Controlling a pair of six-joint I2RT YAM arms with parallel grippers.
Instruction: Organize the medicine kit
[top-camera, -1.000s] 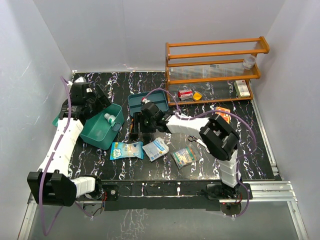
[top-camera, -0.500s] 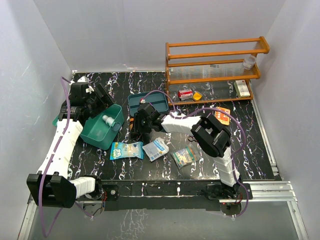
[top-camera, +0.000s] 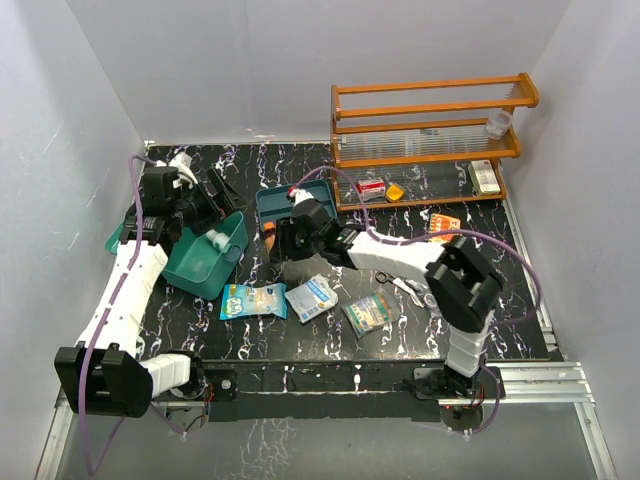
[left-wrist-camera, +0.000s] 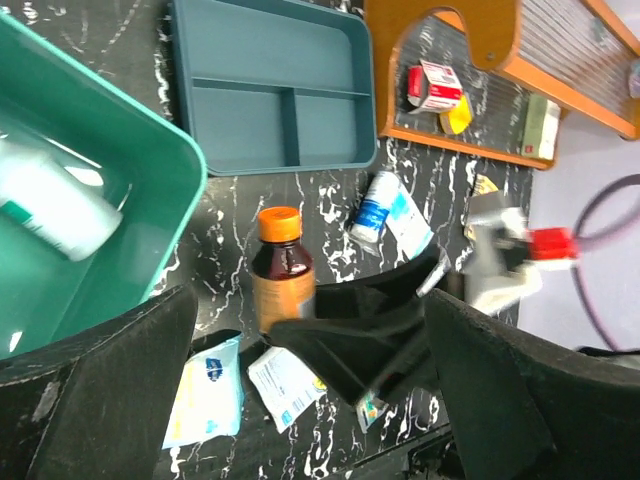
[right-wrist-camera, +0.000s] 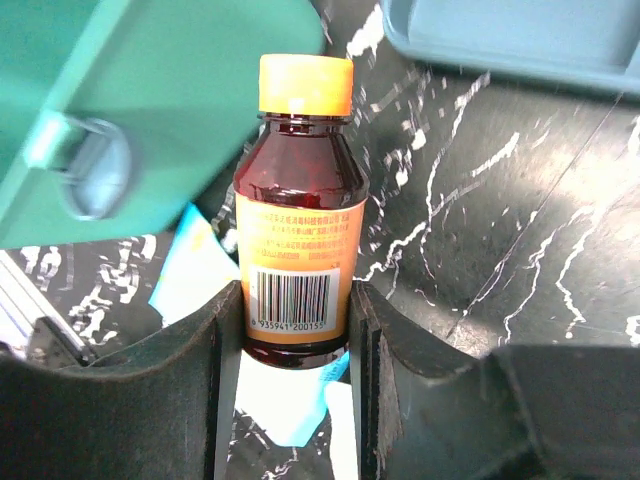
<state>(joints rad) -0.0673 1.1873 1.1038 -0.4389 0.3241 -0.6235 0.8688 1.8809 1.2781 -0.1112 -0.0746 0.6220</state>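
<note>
The teal-green medicine kit (top-camera: 205, 262) stands open at the left with a white bottle (top-camera: 218, 238) inside; it also shows in the left wrist view (left-wrist-camera: 120, 170) and the right wrist view (right-wrist-camera: 160, 90). My right gripper (top-camera: 283, 240) is shut on a brown syrup bottle with an orange cap (right-wrist-camera: 296, 210), held just right of the kit. The bottle also shows in the left wrist view (left-wrist-camera: 282, 285). My left gripper (top-camera: 203, 192) hangs open and empty over the kit's far edge, its fingers (left-wrist-camera: 110, 380) spread wide.
A blue-teal divided tray (top-camera: 300, 203) lies behind the bottle. Sachets (top-camera: 252, 300), (top-camera: 311, 297), (top-camera: 367, 312) lie in front. Scissors (top-camera: 400, 285) and an orange pack (top-camera: 445, 228) lie to the right. The orange wooden rack (top-camera: 430, 130) at the back right holds small boxes.
My right gripper, holding the bottle, has shifted slightly up, and its elbow has swung right. My left gripper has moved a little to the right over the kit.
</note>
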